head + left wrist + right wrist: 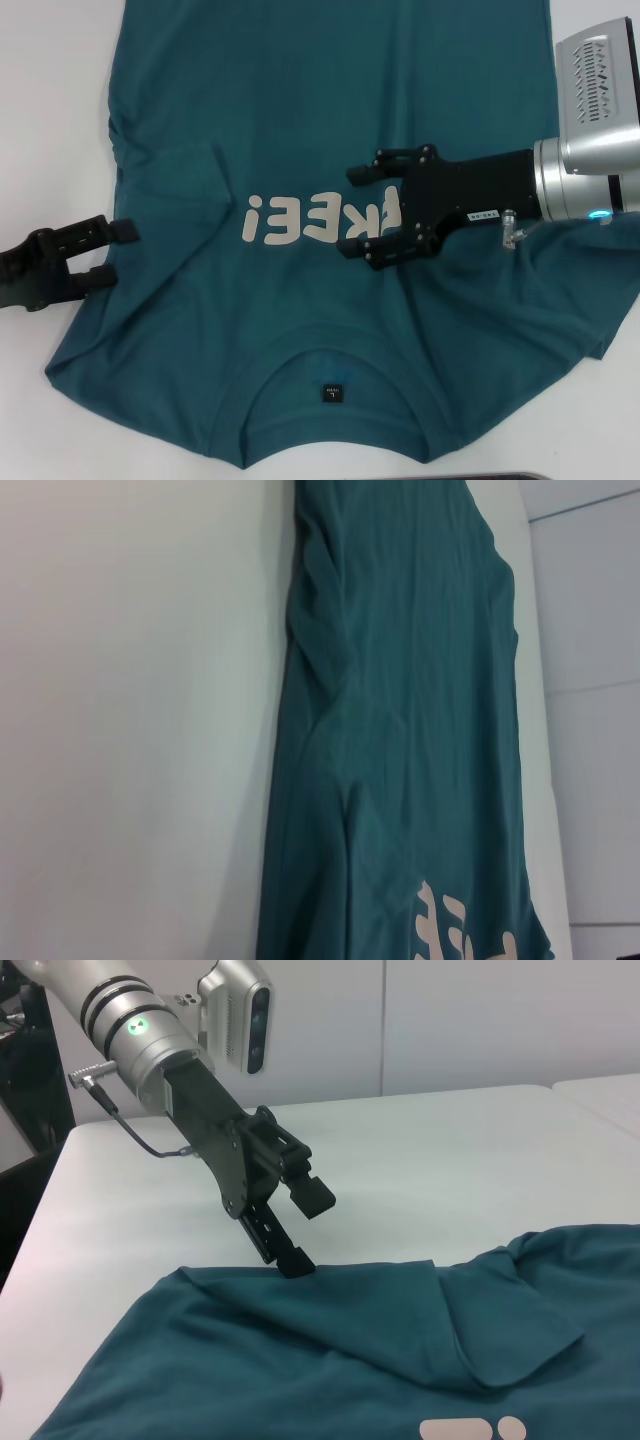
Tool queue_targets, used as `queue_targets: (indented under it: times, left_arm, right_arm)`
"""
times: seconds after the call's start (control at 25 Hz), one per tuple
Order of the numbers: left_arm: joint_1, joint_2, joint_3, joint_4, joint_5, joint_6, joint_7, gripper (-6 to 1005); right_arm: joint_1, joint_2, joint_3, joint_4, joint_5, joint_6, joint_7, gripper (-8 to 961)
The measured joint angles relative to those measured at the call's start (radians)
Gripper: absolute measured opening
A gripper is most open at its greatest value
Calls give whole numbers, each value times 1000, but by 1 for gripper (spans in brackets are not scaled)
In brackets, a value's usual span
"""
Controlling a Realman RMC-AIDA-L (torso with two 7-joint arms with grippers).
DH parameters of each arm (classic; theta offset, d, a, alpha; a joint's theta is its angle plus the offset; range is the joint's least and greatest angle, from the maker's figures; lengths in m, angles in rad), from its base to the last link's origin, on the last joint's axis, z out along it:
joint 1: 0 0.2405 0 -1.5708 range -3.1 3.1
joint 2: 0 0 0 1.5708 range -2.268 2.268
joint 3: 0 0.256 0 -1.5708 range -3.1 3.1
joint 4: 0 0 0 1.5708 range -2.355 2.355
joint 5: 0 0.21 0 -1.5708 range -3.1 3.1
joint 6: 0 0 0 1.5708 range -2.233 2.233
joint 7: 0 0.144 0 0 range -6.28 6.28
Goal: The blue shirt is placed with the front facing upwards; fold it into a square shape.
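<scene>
Teal cotton of the blue shirt (pixel 300 300) lies beneath the right tool (pixel 385 208), released; the left tool (pixel 105 252), released at its edge, should pinch cleanly.

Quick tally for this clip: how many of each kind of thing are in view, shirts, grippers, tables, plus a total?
Shirts: 1, the blue shirt, front up.
Grippers: 2, the left gripper open at the shirt's edge, the right gripper open over the lettering.
Tables: 1, the white table.
Total: 4
</scene>
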Motion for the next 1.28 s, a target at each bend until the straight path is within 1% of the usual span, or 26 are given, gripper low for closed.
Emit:
queue_targets:
  times: [0.2, 0.44, 0.6, 0.72, 0.92, 1.04, 1.16, 1.24, 1.28]
  left_arm:
    - [-6, -8, 14, -3, 2, -5, 1, 964]
    - [-5, -5, 10, -4, 3, -9, 0, 964]
    - [-6, -7, 10, -6, 7, -40, -10, 964]
    - [-13, -5, 20, 1, 8, -39, -12, 964]
    - [-21, -9, 25, 2, 4, 41, 18, 964]
    - [-22, -11, 20, 2, 1, 127, 65, 964]
    - [-19, -11, 19, 3, 0, 246, 133, 964]
    - [-6, -8, 13, -4, 4, 267, 142, 964]
    - [4, -4, 9, -9, 9, 253, 136, 964]
  right_arm:
    - [0, 0, 0, 0, 0, 0, 0, 878]
    - [0, 0, 0, 0, 0, 0, 0, 878]
    - [0, 0, 0, 0, 0, 0, -2, 877]
    - [0, 0, 4, 0, 0, 0, -2, 877]
    - [0, 0, 7, 0, 0, 0, -2, 877]
    - [2, 0, 7, 0, 0, 0, -3, 876]
    - [3, 0, 8, 0, 0, 0, -3, 876]
    - [5, 0, 9, 0, 0, 0, -3, 876]
    - [5, 0, 9, 0, 0, 1, -3, 876]
